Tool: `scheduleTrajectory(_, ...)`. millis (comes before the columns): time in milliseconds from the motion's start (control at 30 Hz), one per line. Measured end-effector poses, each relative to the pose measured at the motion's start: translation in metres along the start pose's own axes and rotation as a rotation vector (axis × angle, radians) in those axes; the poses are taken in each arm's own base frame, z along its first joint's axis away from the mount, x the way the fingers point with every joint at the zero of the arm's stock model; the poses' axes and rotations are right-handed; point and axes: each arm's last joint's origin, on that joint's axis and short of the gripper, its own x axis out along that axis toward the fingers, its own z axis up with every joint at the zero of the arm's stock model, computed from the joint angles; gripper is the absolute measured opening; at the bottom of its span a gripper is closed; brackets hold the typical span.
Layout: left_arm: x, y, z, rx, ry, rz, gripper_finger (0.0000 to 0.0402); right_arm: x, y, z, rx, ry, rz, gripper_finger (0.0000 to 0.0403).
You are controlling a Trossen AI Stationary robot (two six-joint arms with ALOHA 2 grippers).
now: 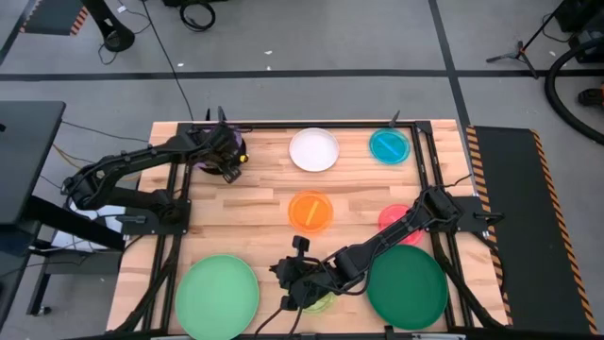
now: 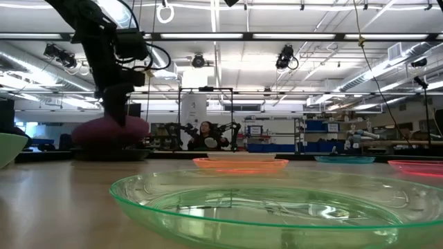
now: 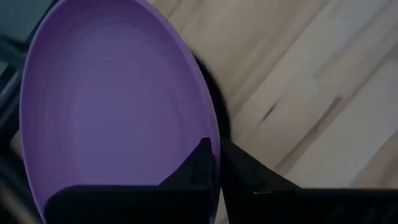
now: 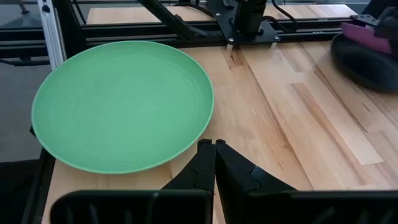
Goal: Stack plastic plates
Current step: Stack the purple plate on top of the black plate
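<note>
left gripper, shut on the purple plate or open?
Shut on the purple plate: left gripper fingers pinch its rim, above the black plate.

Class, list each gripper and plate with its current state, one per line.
left gripper: jaws shut on purple plate rim
purple plate: gripped, tilted above black plate
black plate: flat on table
right gripper: jaws shut, empty
lime plate: flat, unstacked
orange plate: flat, unstacked
light green plate: flat, unstacked

Lime plate (image 2: 277, 207) nearest, orange plate (image 2: 241, 164) behind — purple plate (image 2: 111, 129) lifted.
</note>
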Motion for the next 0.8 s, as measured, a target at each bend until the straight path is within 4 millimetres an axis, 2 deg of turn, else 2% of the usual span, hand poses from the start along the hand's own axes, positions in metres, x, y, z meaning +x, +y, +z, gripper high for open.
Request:
scheduleTrajectory(233,0.003,-0.003,0.005,0.031,-0.039,-0.015,0.0024,-0.001,0.001,0.000,0.000,-0.002,0.003,0.0020)
scheduleTrajectory(800,0.037,-0.007,0.010,0.080,0.042,-0.012,0.0025,-0.001,0.002,0.000,0.007,-0.002,0.005,0.0020)
